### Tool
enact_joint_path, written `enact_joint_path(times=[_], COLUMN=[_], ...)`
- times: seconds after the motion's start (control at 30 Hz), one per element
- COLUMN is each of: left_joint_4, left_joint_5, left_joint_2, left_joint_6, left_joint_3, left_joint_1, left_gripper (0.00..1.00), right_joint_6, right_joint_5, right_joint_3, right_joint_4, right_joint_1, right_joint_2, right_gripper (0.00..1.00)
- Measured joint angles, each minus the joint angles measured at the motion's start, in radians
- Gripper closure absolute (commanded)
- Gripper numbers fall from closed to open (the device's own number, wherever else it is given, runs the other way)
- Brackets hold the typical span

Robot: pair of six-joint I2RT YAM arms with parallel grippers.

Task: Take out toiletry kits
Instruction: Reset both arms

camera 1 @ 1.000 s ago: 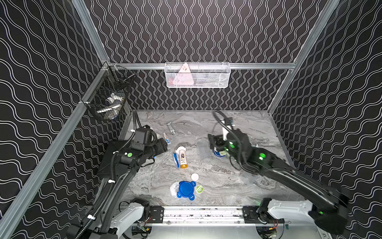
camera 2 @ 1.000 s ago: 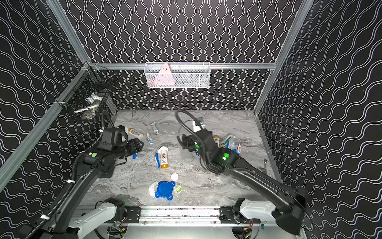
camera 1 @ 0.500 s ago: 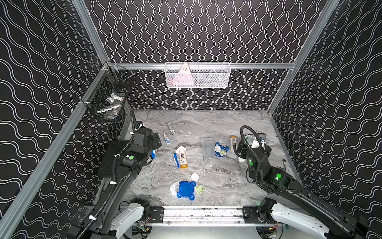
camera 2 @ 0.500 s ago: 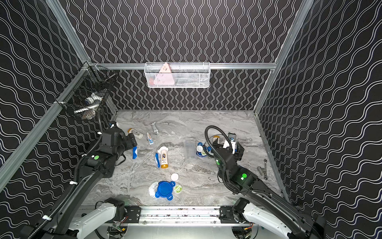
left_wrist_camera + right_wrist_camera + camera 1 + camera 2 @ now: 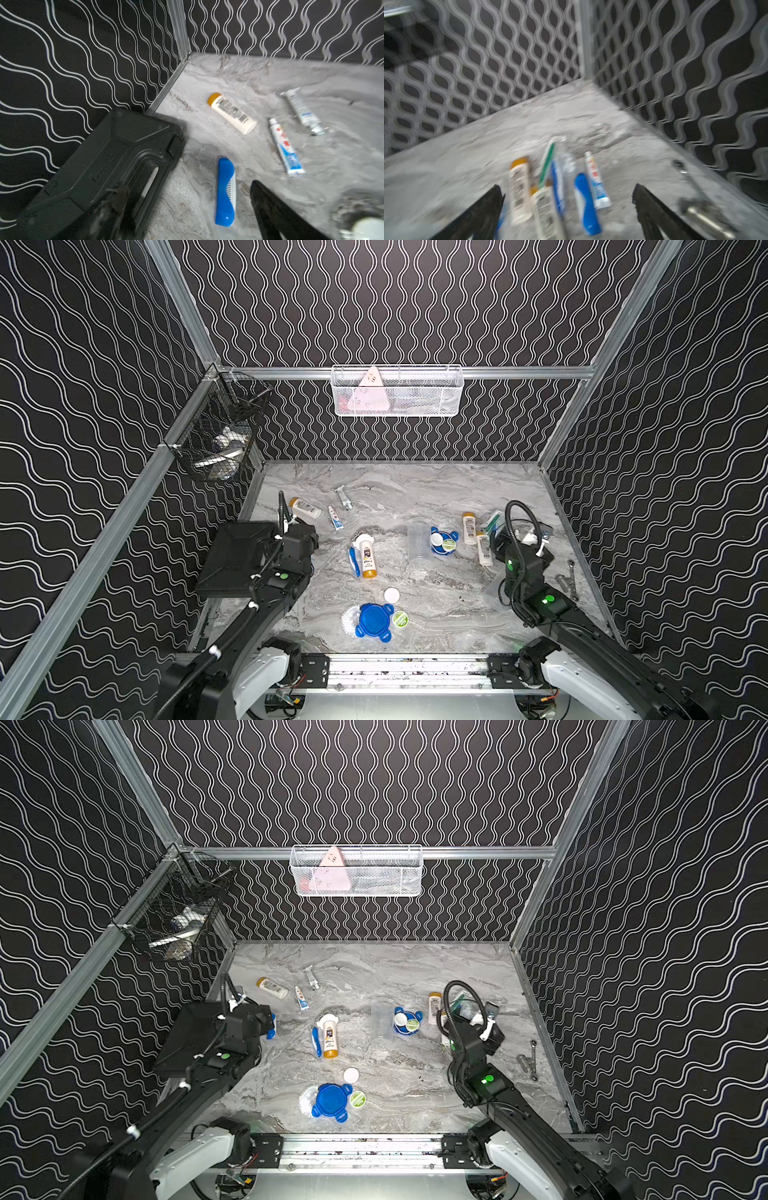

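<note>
The toiletry kits lie unpacked on the marble table. One blue lobed lid rests on a ribbed clear cup near the front. The other blue lid lies beside an empty clear cup mid-table. My left gripper is open over a blue comb that lies free on the table, next to the black hard case. My right gripper is open above two white bottles, a toothbrush, a second comb and a toothpaste tube, holding nothing.
An amber bottle, a white bottle, a toothpaste tube and a razor lie left of centre. A metal tool lies by the right wall. A white wire basket and a black one hang on the walls.
My right arm has drawn back from the mid-table cup to the right side. My left gripper has opened and pulled back toward the black case, with the blue comb now lying below it.
</note>
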Motion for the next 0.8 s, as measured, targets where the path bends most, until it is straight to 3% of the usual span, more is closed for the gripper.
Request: enact_joint_path(times=[0.13,0.3,0.47,0.6,0.8], left_joint_4=[0.179,0.385,0.615,0.8,0.93], left_joint_5=[0.016,0.064,0.126,0.183,0.316], left_joint_2=[0.098,0.256,0.377,0.487,0.613], left_joint_6=[0.03,0.083,0.087,0.083,0.114], left_joint_3=[-0.075,-0.117,-0.169,-0.191,-0.171], left_joint_1=[0.015,0.031,0.042,0.054,0.054], left_gripper=[0.01,0.01,0.01,0.01,0.01], right_joint_6=[0.103,0.01,-0.155,-0.246,-0.299], right_joint_5=[0.174,0.181,-0.035,-0.237,-0.588], right_joint_3=[0.017,-0.114,-0.235,-0.23,-0.131], right_joint_4=[-0.001,0.23,0.766,1.219,1.183], right_joint_1=[-0.103,-0.164,-0.245,-0.309,-0.409], right_joint_2=[0.106,0.288,0.572,0.816,0.879], right_gripper=[0.0,0.0,0.0,0.0,0.0])
